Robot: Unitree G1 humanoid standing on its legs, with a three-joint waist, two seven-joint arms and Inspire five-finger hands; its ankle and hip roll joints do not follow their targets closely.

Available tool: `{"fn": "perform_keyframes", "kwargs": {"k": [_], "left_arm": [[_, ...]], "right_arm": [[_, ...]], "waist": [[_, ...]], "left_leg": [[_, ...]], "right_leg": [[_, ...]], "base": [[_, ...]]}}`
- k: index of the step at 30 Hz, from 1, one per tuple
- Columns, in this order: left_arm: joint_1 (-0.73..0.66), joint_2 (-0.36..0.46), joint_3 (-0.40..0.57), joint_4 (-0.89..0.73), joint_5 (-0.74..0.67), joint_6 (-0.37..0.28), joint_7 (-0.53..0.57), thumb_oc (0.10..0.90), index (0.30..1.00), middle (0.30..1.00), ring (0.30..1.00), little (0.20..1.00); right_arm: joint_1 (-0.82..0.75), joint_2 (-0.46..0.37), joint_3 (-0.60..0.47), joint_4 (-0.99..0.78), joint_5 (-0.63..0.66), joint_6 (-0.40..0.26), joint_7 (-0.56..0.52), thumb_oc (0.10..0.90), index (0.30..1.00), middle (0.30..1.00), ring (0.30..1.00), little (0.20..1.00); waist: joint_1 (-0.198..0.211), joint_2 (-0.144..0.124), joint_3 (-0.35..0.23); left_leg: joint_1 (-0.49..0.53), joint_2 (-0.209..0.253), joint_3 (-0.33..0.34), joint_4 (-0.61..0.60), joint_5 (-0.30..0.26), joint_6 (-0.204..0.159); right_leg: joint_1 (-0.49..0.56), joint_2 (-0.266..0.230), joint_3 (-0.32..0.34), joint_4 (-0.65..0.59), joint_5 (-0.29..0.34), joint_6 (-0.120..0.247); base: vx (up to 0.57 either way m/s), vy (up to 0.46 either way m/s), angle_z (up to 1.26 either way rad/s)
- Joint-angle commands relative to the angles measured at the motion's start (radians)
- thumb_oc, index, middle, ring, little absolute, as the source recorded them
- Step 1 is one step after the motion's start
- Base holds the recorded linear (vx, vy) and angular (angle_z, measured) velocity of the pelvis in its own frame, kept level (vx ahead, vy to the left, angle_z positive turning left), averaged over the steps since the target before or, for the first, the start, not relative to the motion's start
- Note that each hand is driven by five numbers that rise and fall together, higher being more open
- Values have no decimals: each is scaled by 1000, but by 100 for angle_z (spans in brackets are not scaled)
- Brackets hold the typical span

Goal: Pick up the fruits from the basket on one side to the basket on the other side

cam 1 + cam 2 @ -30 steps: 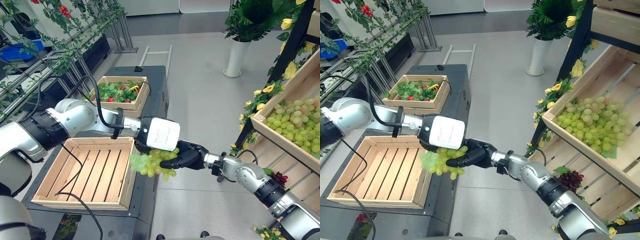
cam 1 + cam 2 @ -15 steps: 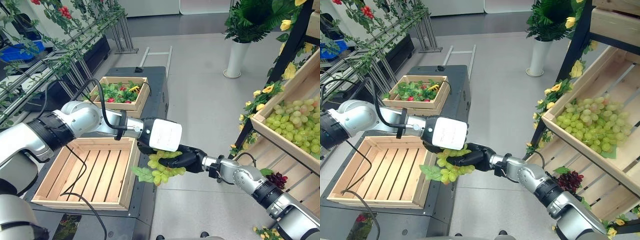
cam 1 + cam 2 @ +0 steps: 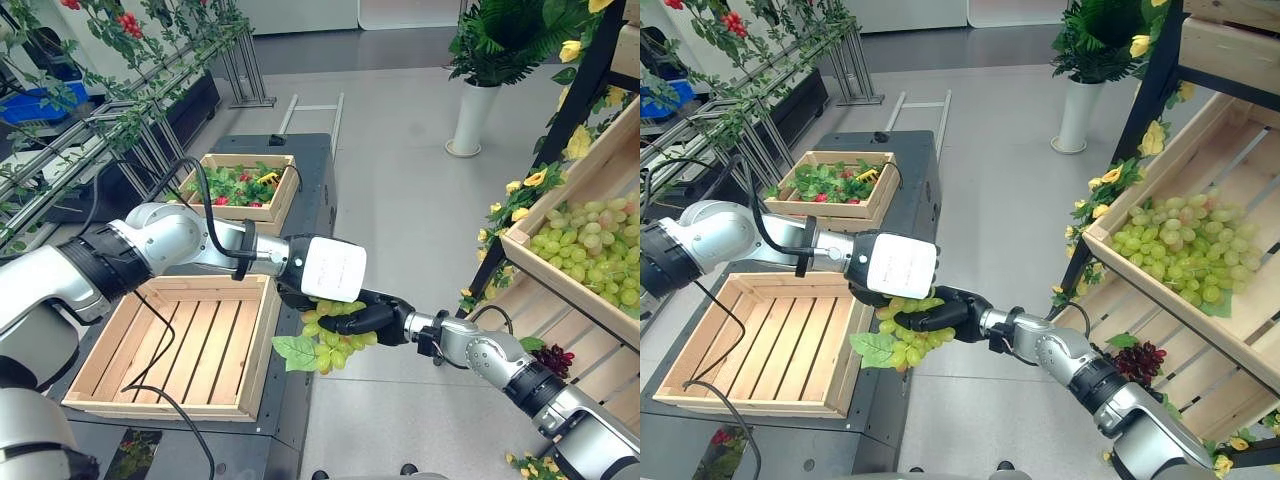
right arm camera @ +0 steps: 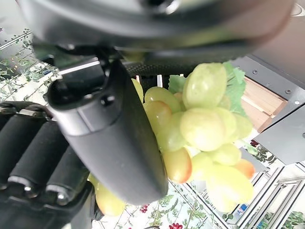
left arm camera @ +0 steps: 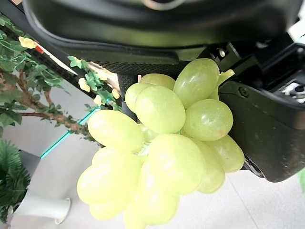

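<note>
Green grape bunch (image 3: 330, 335), leaf attached: suspended in mid-air just beyond the right edge of the empty slatted crate (image 3: 170, 345), over the gap between the dark bench (image 3: 290, 420) and the floor.

Right hand (image 3: 375, 315): fingers curled around the top of the bunch, thumb pressed across the grapes in the right wrist view.

Left hand (image 3: 872, 290): positioned just above the bunch, largely hidden behind its white cover; grapes touching its dark underside in the left wrist view; cannot tell whether closed on them.

Destination crate of grapes (image 3: 590, 250): on the slanted shelf, well apart to the right.

Crate of greenery and red fruit (image 3: 238, 185): farther back on the bench.

Risks, judged:
- Handover slip: release by the left hand before a firm right grasp; likely a fall to the floor, not the crate.
- Loose berries shedding under squeeze.
- Hanging leaf or lower grapes snagging the crate rim when carried across.
</note>
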Motion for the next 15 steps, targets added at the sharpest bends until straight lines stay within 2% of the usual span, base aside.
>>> {"fn": "perform_keyframes", "kwargs": {"k": [1, 9, 15], "left_arm": [[-99, -29, 84, 165, -126, 217, -1, 800, 900, 900, 900, 900], [-92, 1, 96, 202, -135, 230, 20, 800, 900, 900, 900, 900], [-60, 72, 128, 202, -227, 240, -3, 800, 900, 900, 900, 900]], "right_arm": [[-138, 126, -74, -49, 136, -84, 96, 400, 300, 300, 300, 300], [-123, 94, -101, -10, 60, -90, 91, 400, 300, 300, 300, 300], [-49, 36, -162, 32, 9, -97, 95, 400, 300, 300, 300, 300]], "waist": [[9, -31, -54], [7, -31, -55], [3, -30, -51]], "left_leg": [[-5, 5, -83, 1, -97, -46], [-6, 7, -78, 1, -97, -47], [-4, 9, -70, 1, -98, -46]], "right_leg": [[30, 10, -69, 0, -72, -14], [29, 8, -68, 0, -70, -13], [28, 7, -67, 2, -70, -12]], "base": [[0, 0, 0], [0, 0, 0], [0, 0, 0]]}}
